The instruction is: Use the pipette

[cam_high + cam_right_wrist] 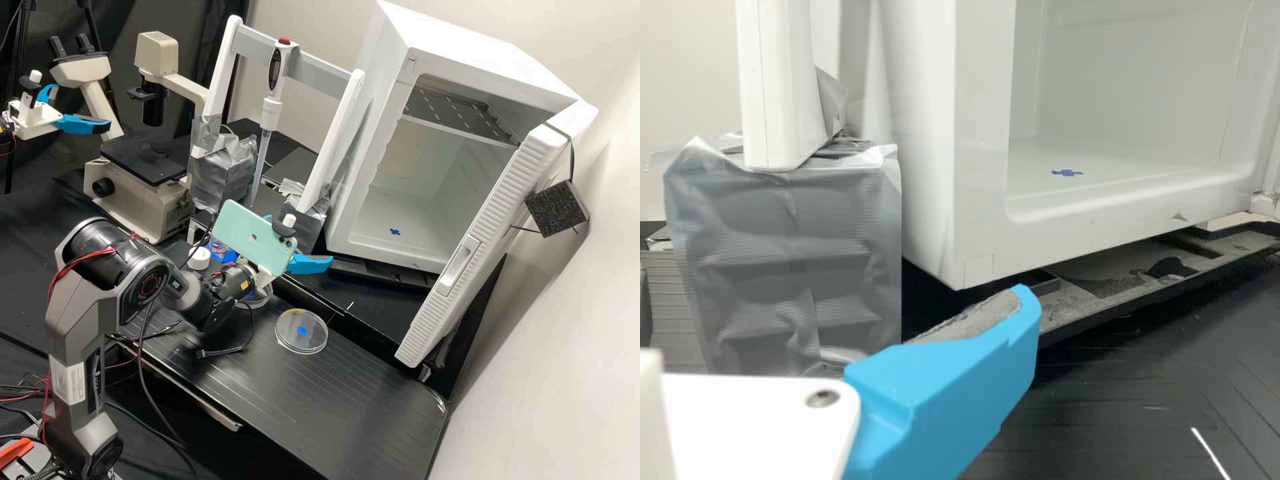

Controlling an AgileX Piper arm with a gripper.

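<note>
Seen in the high view, with the pipette as the middle of the clock, it hangs tip down against the grey crossbar of a white stand whose feet are wrapped in silver tape, its red button uppermost. Between five and six o'clock from it, the gripper holds its two blue fingers apart, with nothing between them, near the stand's taped foot. A mint-green phone is mounted on the arm at six, and further out, a little short of six, a round clear dish with a blue spot lies on the black bench. A white cap sits at seven, a microscope at nine, and at three a white cabinet, its door swung open towards four
</note>
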